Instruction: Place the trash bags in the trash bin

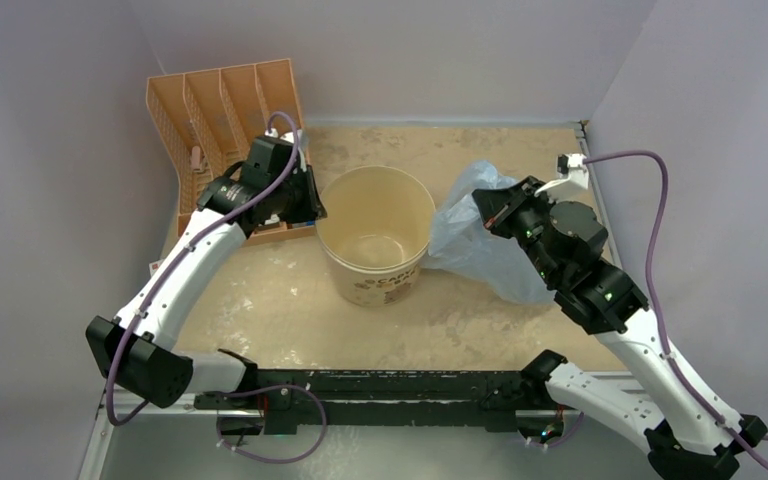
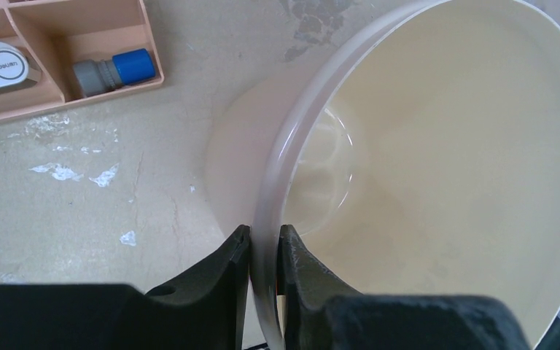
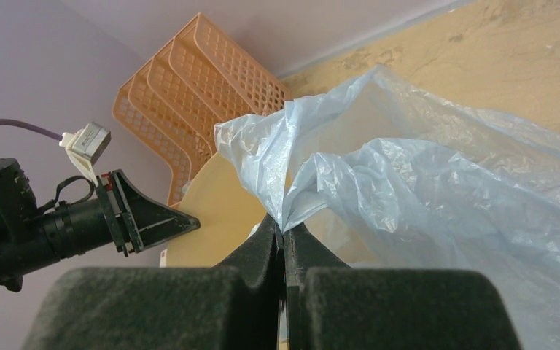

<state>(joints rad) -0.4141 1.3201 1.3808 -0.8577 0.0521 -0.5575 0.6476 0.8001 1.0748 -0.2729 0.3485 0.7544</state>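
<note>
The cream trash bin [image 1: 380, 285] stands upright at the table's middle, its inside bare [image 2: 445, 146]. My left gripper [image 1: 315, 205] sits at its left rim, and in the left wrist view [image 2: 265, 237] one finger is outside the wall, one inside, both pressed against the rim. The light-blue trash bag [image 1: 480, 250] is bunched just right of the bin, partly draped on the table. My right gripper [image 1: 480, 205] is shut on a pinched fold of the bag [image 3: 408, 189], holding it up beside the bin's right rim [image 3: 219, 211]; its fingertips [image 3: 283, 227] meet on the plastic.
An orange slotted rack [image 1: 220, 110] stands at the back left, close behind the left arm. A compartment of its tray [image 2: 80, 44] holds a grey item with a blue cap [image 2: 113, 69]. Walls enclose the table at back, left and right.
</note>
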